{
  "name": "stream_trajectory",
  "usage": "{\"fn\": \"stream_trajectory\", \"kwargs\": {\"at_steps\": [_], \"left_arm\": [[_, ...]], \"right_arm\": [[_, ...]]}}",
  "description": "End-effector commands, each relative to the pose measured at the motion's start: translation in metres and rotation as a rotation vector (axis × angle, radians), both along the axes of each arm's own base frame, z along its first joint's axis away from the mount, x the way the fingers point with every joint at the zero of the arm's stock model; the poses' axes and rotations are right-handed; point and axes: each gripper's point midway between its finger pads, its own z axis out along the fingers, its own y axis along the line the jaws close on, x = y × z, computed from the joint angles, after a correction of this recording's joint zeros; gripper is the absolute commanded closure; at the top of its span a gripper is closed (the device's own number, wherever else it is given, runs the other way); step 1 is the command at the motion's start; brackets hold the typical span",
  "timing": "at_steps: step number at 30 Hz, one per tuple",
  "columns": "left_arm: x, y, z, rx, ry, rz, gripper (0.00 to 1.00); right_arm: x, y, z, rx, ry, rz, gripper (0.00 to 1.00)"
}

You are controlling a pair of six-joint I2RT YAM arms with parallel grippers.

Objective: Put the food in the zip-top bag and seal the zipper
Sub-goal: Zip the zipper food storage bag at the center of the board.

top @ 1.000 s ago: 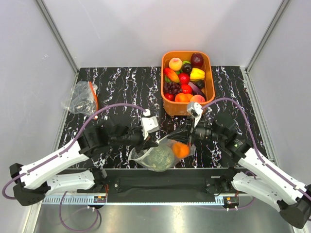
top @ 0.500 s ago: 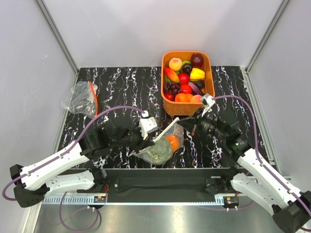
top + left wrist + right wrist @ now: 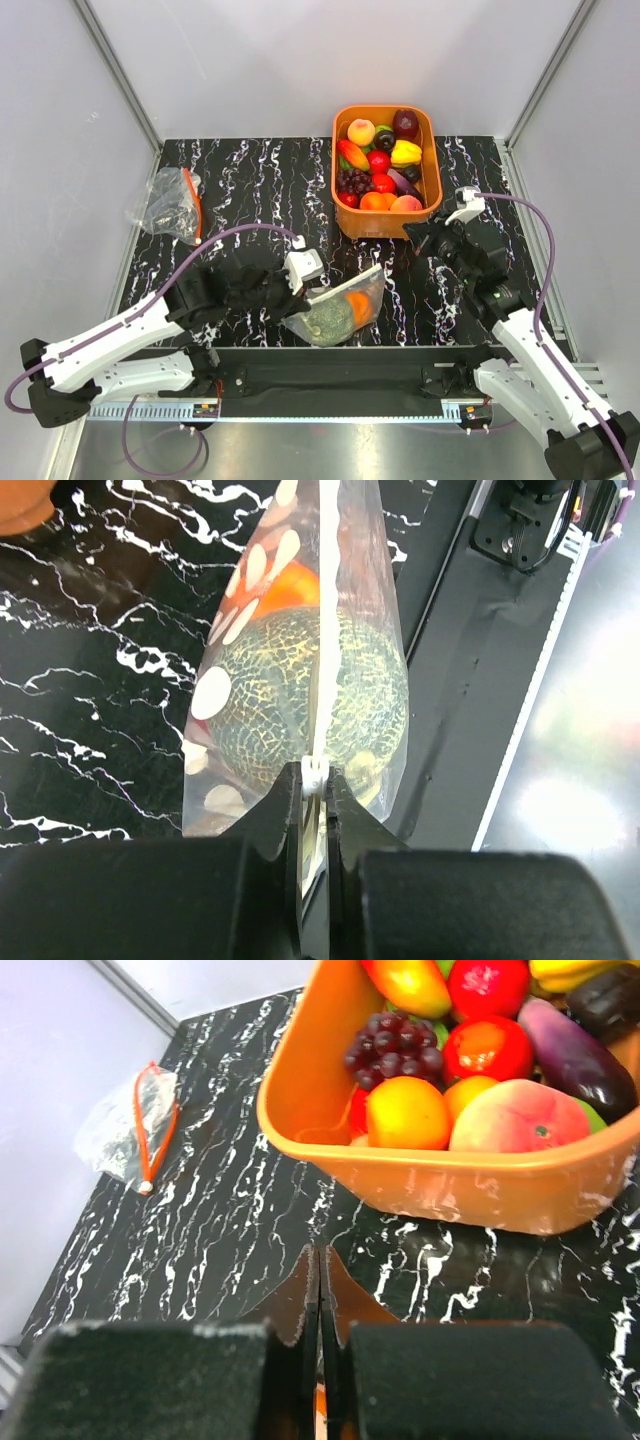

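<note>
- Zip-top bag [image 3: 335,312] is resting on the black marbled surface [image 3: 250,180] just ahead of the left claw [image 3: 313,780], holding the netted melon [image 3: 300,710] and orange fruit [image 3: 290,588].
- That claw is pinching, nearly closed, the zipper [image 3: 322,630], which is running straight away from it.
- Closed and empty, the right claw [image 3: 318,1290] is hovering beside the orange basket [image 3: 420,1190], apart from the bag.

Place: robot lab test cell.
Walls [image 3: 300,60]: plain white panels, alu frame posts [image 3: 115,70].
Table [image 3: 250,180]: black marble-print top; left arm [image 3: 110,340] + right arm [image 3: 545,350] bolted at near edge.
Props: orange basket [image 3: 345,215] w/ toy produce [image 3: 378,160].
</note>
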Motion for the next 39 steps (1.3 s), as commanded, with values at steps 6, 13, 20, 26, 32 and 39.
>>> {"fn": "stream_trajectory", "kwargs": {"at_steps": [6, 13, 20, 26, 32, 39], "left_arm": [[-0.001, -0.004, 0.007, -0.021, 0.007, -0.001, 1.0], [0.007, -0.01, 0.015, -0.016, -0.015, 0.013, 1.0], [0.012, -0.008, 0.022, -0.015, -0.031, 0.034, 1.0], [0.013, -0.007, 0.027, -0.021, -0.037, 0.04, 1.0], [0.014, -0.005, 0.028, -0.019, -0.039, 0.045, 1.0], [0.013, -0.003, 0.029, -0.02, -0.042, 0.047, 1.0]], "right_arm": [[-0.051, 0.058, 0.039, 0.027, -0.238, 0.507, 0.48], [-0.111, 0.088, 0.059, 0.041, -0.274, 0.989, 0.18], [-0.126, 0.109, 0.029, -0.005, -0.194, 1.101, 0.14], [-0.138, 0.13, 0.003, -0.097, -0.119, 1.155, 0.16], [-0.134, 0.134, -0.006, -0.117, -0.074, 1.151, 0.56], [-0.103, 0.129, -0.011, -0.179, -0.037, 0.957, 1.0]]}}
